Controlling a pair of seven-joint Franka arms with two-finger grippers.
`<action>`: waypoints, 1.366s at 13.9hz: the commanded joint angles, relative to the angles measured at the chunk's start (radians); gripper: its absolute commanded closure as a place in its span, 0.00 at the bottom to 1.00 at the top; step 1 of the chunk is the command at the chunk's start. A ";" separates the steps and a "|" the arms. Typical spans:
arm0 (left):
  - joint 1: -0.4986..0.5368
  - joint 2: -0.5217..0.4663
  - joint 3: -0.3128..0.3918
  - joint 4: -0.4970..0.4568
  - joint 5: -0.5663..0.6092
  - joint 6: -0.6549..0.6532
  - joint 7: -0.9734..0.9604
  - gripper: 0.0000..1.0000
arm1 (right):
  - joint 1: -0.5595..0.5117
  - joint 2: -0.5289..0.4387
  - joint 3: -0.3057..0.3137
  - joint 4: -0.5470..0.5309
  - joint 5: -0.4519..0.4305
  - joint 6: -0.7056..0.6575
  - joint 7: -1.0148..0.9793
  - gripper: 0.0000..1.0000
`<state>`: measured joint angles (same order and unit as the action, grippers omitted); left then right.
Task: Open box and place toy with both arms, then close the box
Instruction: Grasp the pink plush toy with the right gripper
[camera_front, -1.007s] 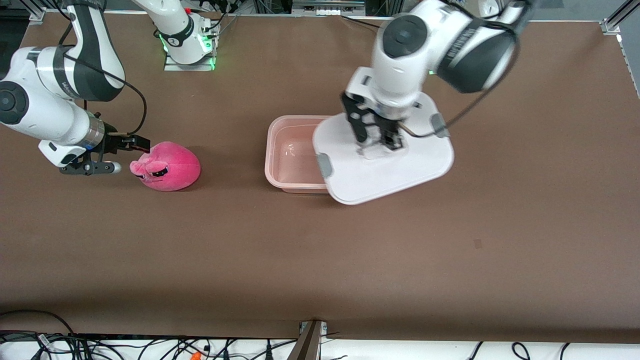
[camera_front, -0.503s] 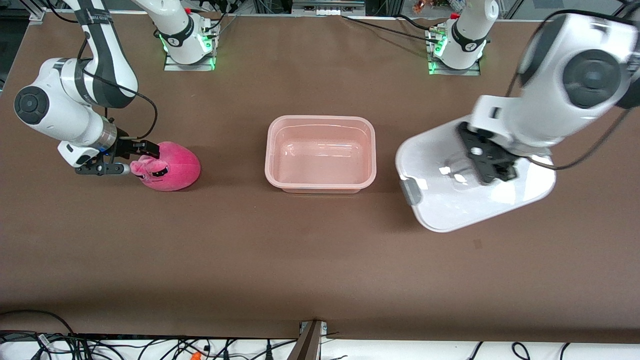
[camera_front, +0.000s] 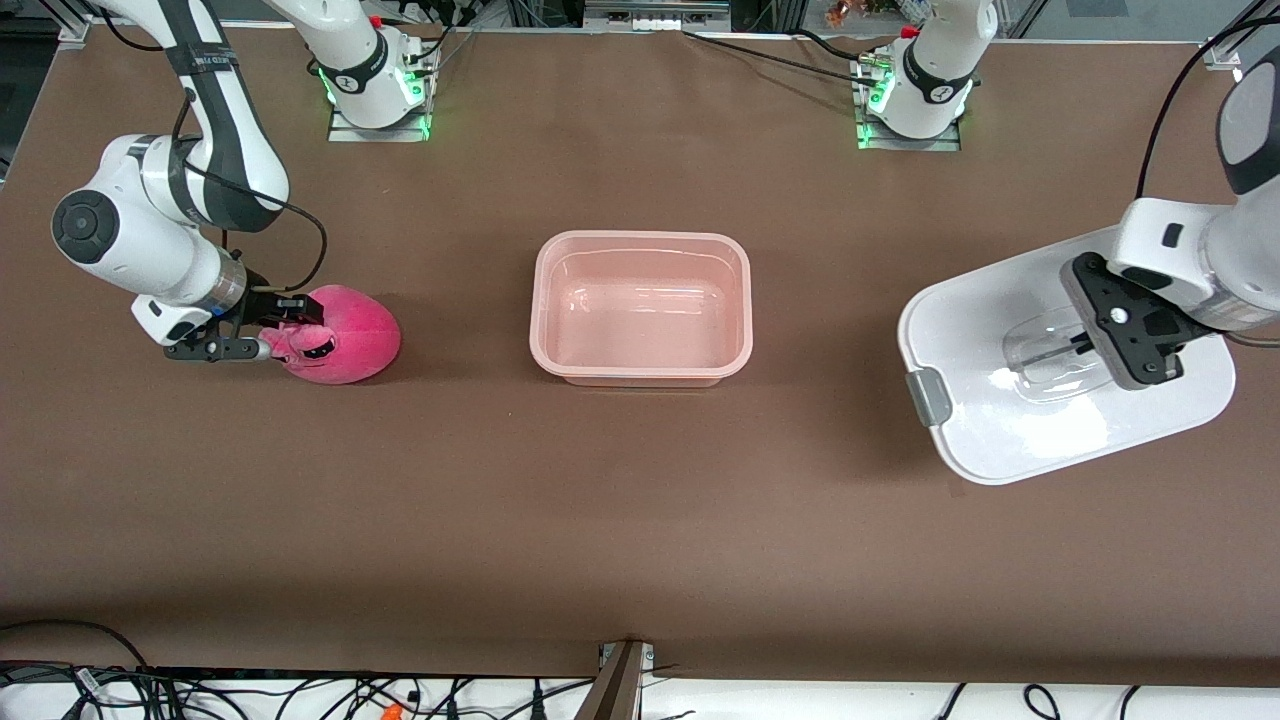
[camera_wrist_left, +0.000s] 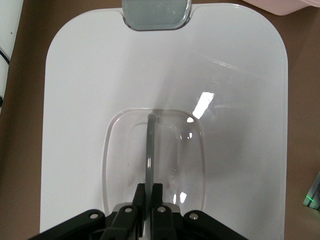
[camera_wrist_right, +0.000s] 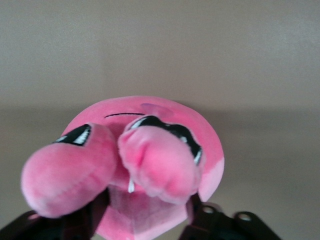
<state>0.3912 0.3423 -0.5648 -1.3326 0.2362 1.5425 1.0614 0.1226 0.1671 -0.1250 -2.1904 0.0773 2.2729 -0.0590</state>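
Two arms busy | left gripper (camera_front: 1122, 340) pinches lid (camera_front: 1000, 430) handle, frame's right edge | right gripper (camera_front: 262, 328) spread around plush (camera_front: 350, 330) ears, unclosed | squeeze deeper before lifting toward open box (camera_front: 640, 240)

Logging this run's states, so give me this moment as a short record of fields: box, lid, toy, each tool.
box: base open, empty, mid-table
lid: off, toward the left arm's end, held by its handle
toy: on the table toward the right arm's end
left tool: shut on lid handle
right tool: open around toy's face
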 joint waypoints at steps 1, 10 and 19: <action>0.021 0.024 -0.010 0.035 0.008 -0.028 0.035 1.00 | 0.002 0.005 0.002 -0.008 0.021 0.022 -0.027 0.79; 0.052 0.029 -0.010 0.029 -0.005 -0.028 0.094 1.00 | 0.011 -0.023 0.079 0.079 0.015 -0.062 -0.097 1.00; 0.057 0.029 -0.010 0.026 -0.008 -0.030 0.094 1.00 | 0.142 -0.020 0.272 0.535 -0.122 -0.597 -0.108 1.00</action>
<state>0.4437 0.3648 -0.5690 -1.3324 0.2363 1.5332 1.1305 0.1972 0.1299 0.1432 -1.7647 0.0010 1.7723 -0.1452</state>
